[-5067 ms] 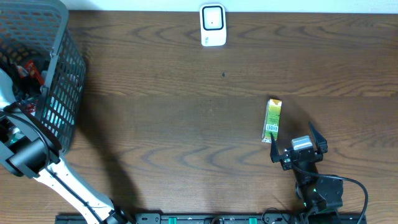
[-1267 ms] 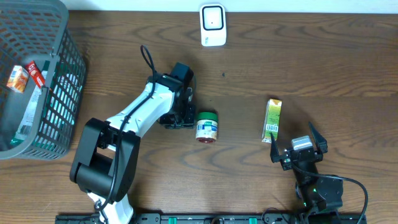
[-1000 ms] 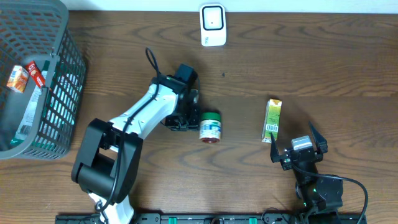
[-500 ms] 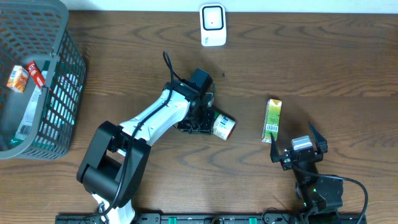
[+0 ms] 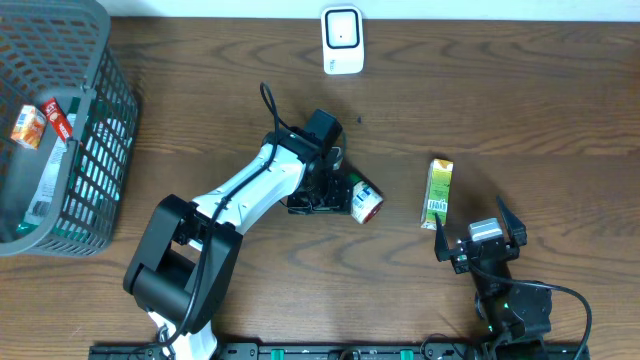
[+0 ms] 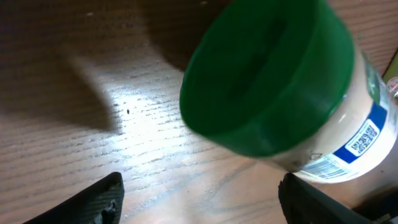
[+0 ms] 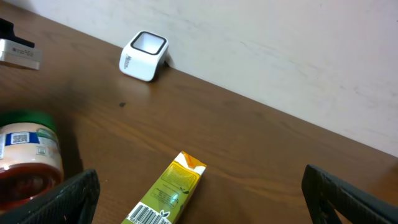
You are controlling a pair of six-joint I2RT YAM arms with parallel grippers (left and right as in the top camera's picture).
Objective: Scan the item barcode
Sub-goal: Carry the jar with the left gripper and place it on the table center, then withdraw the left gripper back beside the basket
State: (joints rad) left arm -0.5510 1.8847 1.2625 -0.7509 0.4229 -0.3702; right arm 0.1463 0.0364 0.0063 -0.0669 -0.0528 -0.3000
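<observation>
The small jar with a green screw lid, a white-and-blue label and red contents (image 5: 364, 201) lies on its side near the middle of the dark brown wooden table (image 5: 200, 110). Its lid points up and to the left, and its red end points toward the near right. In the left wrist view the lid faces the camera, and a small square printed code (image 6: 362, 138) shows on the label's blue band. Whether the jar's full length rests on the wood cannot be told.

The left gripper (image 5: 343, 193) sits just beside the jar at the lid end. Its black fingers (image 6: 102, 198) are spread wide to either side, and the jaws stand apart without pinching the jar.

To the right of the jar, apart from it, a green-and-yellow drink carton (image 5: 438, 192) lies flat, its barcode end toward the near edge. Just beyond that end is the right gripper (image 5: 473, 228), jaws wide apart and holding nothing, close to the carton but clear of it.

A small white box-shaped scanner (image 5: 341, 40) stands at the far edge of the table, well apart from the jar. A grey plastic mesh basket (image 5: 100, 150) occupies the far left corner and holds a few packets.
</observation>
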